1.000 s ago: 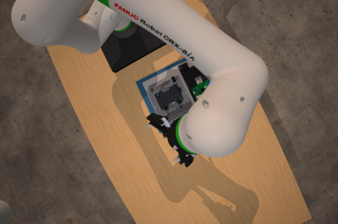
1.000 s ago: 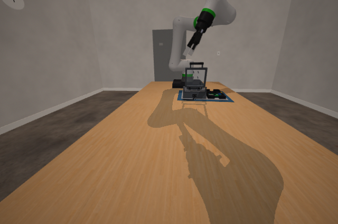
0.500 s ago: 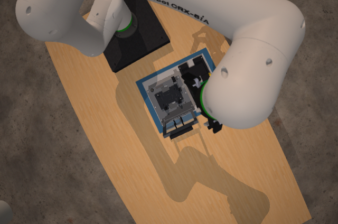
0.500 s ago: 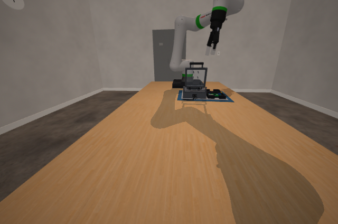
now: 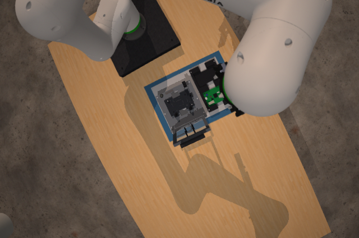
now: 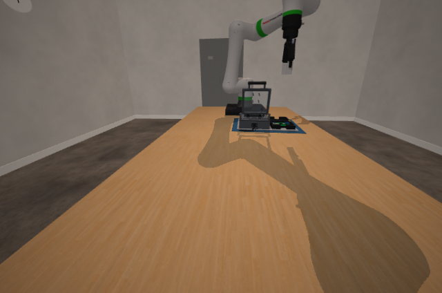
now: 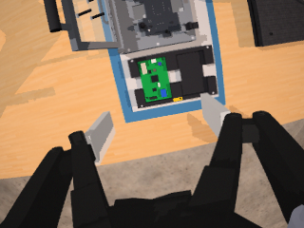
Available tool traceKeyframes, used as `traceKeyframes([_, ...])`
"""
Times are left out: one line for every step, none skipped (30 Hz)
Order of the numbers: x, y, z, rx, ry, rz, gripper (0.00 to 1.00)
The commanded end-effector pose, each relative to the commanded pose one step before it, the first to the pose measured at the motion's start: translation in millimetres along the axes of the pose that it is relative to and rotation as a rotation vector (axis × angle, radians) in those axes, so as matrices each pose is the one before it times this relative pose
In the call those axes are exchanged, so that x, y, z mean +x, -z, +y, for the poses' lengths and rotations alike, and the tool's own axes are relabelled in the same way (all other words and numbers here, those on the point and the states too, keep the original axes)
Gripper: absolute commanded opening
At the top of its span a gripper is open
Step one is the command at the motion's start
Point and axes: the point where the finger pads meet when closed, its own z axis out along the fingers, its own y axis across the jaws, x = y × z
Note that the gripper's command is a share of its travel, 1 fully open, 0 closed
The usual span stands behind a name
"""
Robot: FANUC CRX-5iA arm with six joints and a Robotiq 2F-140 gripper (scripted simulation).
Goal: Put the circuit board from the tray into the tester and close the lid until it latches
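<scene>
The green circuit board [image 5: 207,99] [image 7: 162,78] lies face up in one pocket of the black tray [image 7: 208,55] [image 6: 283,126]. Its white connector [image 7: 143,68] is near the end toward the tester. The other pocket is empty. The grey tester [image 5: 169,117] [image 6: 246,124] stands beside the tray, with no green board on its plate. Its lid stands open, with the black handle [image 5: 192,141] [image 6: 257,83] [image 7: 53,16] at the top. The hook [image 5: 184,84] stands opposite the hinge. My gripper [image 6: 287,68] [image 7: 156,114] is open and empty, high above the tray side. Pins and holes are too small to tell.
The tester and tray stand on a blue-edged mat [image 5: 171,136] [image 7: 218,71] on the wooden table [image 5: 231,154]. The raised lid stands up beside the tray's hinge-side end. The black robot base plate [image 5: 150,21] [image 7: 273,21] is on the far side of the mat.
</scene>
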Motion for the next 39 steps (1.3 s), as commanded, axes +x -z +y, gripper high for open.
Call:
traceKeyframes([-0.04,0.22,-0.08,0.00045,0.00001,-0.00017,0.58])
traceKeyframes([0.0,0.0,0.0,0.0,0.0,0.0,0.58])
traceKeyframes([0.0,0.0,0.0,0.0,0.0,0.0,0.58])
traceKeyframes([0.0,0.0,0.0,0.0,0.0,0.0,0.58])
traceKeyframes([0.0,0.0,0.0,0.0,0.0,0.0,0.58])
traceKeyframes([0.0,0.0,0.0,0.0,0.0,0.0,0.58])
traceKeyframes([0.0,0.0,0.0,0.0,0.0,0.0,0.58])
traceKeyframes([0.0,0.0,0.0,0.0,0.0,0.0,0.58])
traceKeyframes([0.0,0.0,0.0,0.0,0.0,0.0,0.58])
traceKeyframes([0.0,0.0,0.0,0.0,0.0,0.0,0.58])
traceKeyframes([0.0,0.0,0.0,0.0,0.0,0.0,0.58])
traceKeyframes([0.0,0.0,0.0,0.0,0.0,0.0,0.58])
traceKeyframes([0.0,0.0,0.0,0.0,0.0,0.0,0.58])
traceKeyframes([0.0,0.0,0.0,0.0,0.0,0.0,0.58])
traceKeyframes([0.0,0.0,0.0,0.0,0.0,0.0,0.58])
traceKeyframes([0.0,0.0,0.0,0.0,0.0,0.0,0.58])
traceKeyframes([0.0,0.0,0.0,0.0,0.0,0.0,0.58])
traceKeyframes([0.0,0.0,0.0,0.0,0.0,0.0,0.58])
traceKeyframes([0.0,0.0,0.0,0.0,0.0,0.0,0.58])
traceKeyframes([0.0,0.0,0.0,0.0,0.0,0.0,0.58])
traceKeyframes([0.0,0.0,0.0,0.0,0.0,0.0,0.58])
traceKeyframes([0.0,0.0,0.0,0.0,0.0,0.0,0.58])
traceKeyframes([0.0,0.0,0.0,0.0,0.0,0.0,0.58])
traceKeyframes([0.0,0.0,0.0,0.0,0.0,0.0,0.58])
traceKeyframes([0.0,0.0,0.0,0.0,0.0,0.0,0.58])
traceKeyframes([0.0,0.0,0.0,0.0,0.0,0.0,0.58])
traceKeyframes([0.0,0.0,0.0,0.0,0.0,0.0,0.58])
traceKeyframes([0.0,0.0,0.0,0.0,0.0,0.0,0.58])
traceKeyframes([0.0,0.0,0.0,0.0,-0.00012,0.0,0.58])
traceKeyframes([0.0,0.0,0.0,0.00002,-0.00083,0.0,0.58])
traceKeyframes([0.0,0.0,0.0,0.00005,-0.00216,-0.00001,0.58])
traceKeyframes([0.0,0.0,0.0,0.00008,-0.00402,-0.00001,0.58])
traceKeyframes([0.0,0.0,0.0,0.0,0.0,0.0,0.58])
traceKeyframes([0.0,0.0,0.0,0.0,0.0,0.0,0.58])
traceKeyframes([0.0,0.0,0.0,0.00013,-0.00633,-0.00002,0.58])
traceKeyframes([0.0,0.0,0.0,0.00019,-0.009,-0.00004,0.58])
traceKeyframes([0.0,0.0,0.0,0.00025,-0.01197,-0.00005,0.58])
traceKeyframes([0.0,0.0,0.0,0.00031,-0.01515,-0.00007,0.58])
traceKeyframes([0.0,0.0,0.0,0.00038,-0.01848,-0.00009,0.58])
